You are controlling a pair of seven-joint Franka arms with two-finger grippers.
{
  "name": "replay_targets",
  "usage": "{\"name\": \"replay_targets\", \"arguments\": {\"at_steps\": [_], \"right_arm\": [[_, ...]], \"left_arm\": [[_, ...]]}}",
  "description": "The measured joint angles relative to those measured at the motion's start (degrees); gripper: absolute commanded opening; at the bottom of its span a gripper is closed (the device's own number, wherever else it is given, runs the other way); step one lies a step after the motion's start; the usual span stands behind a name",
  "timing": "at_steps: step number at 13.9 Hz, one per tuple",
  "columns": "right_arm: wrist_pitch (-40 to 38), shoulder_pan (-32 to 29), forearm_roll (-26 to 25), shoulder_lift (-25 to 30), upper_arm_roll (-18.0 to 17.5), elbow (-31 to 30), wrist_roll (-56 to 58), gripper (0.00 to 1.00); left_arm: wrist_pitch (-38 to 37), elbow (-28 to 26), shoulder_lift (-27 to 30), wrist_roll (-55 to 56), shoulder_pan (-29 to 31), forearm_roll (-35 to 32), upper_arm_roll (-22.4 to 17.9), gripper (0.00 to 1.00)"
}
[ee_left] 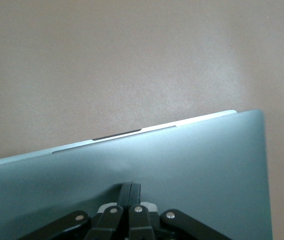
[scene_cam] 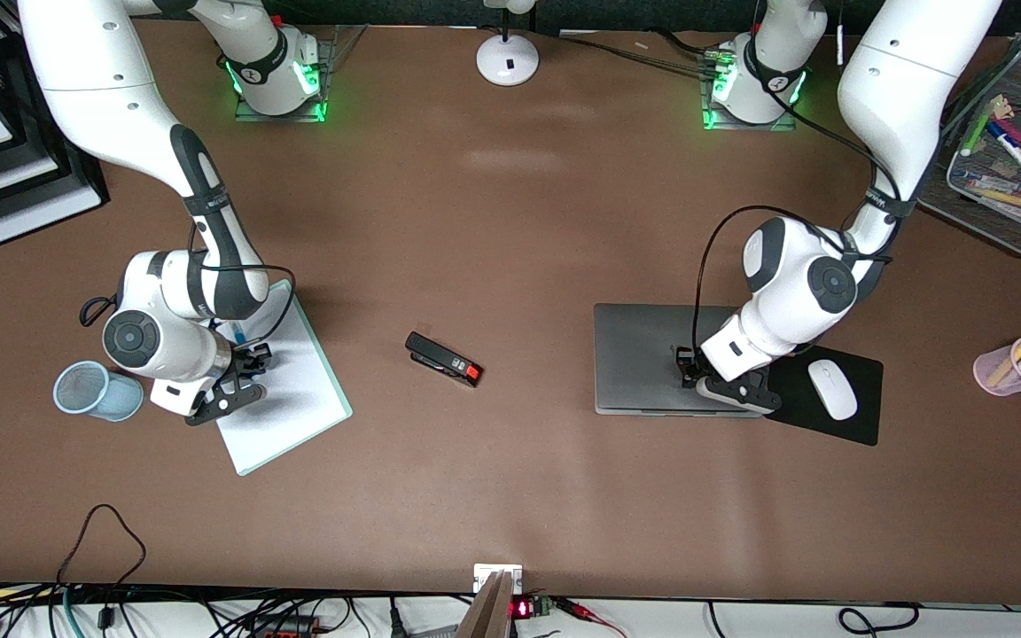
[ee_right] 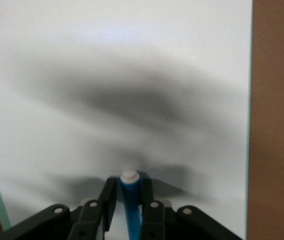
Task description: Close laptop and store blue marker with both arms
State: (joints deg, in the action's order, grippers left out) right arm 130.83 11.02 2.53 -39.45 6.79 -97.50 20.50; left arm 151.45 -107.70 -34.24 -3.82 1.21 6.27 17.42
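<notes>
The silver-grey laptop (scene_cam: 639, 354) (ee_left: 197, 165) lies closed on the table toward the left arm's end. My left gripper (scene_cam: 686, 365) (ee_left: 131, 186) is shut with nothing in it, and its fingertips hover above the lid. The blue marker (scene_cam: 238, 336) (ee_right: 130, 200) lies on a white pad (scene_cam: 298, 399) (ee_right: 132, 75) toward the right arm's end, its pale end pointing away from the wrist. My right gripper (scene_cam: 251, 358) (ee_right: 128, 187) is down over the pad, its fingers closing on both sides of the marker.
A blue mesh cup (scene_cam: 94, 390) sits beside the pad. A black stapler (scene_cam: 444, 359) lies mid-table. A white mouse (scene_cam: 832, 390) rests on a black mat (scene_cam: 861, 421) beside the laptop. A pink cup of pens (scene_cam: 1020, 363) and a mesh tray of markers (scene_cam: 962, 190) stand at the left arm's end.
</notes>
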Motion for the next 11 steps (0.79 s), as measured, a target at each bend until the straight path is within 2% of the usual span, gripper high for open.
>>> {"name": "replay_targets", "arguments": {"at_steps": [2,4,9,11], "right_arm": [[0.0,-0.01,0.01,-0.01,0.01,0.0,0.0,0.07],[0.0,-0.02,0.01,-0.01,0.01,0.0,0.01,0.01],[0.7,-0.02,0.01,0.48,0.03,2.76,0.06,0.0],[0.66,-0.04,-0.02,2.49,0.11,4.07,0.96,0.0]], "left_arm": [[0.11,0.21,-0.82,-1.77,0.05,0.0,-0.07,0.0],[0.13,0.46,-1.62,-3.24,0.15,0.0,-0.12,0.0],[0.67,0.61,-3.37,-4.13,0.16,0.0,-0.18,0.0],[1.43,0.62,-3.93,-4.29,0.15,0.0,-0.18,0.0]]}}
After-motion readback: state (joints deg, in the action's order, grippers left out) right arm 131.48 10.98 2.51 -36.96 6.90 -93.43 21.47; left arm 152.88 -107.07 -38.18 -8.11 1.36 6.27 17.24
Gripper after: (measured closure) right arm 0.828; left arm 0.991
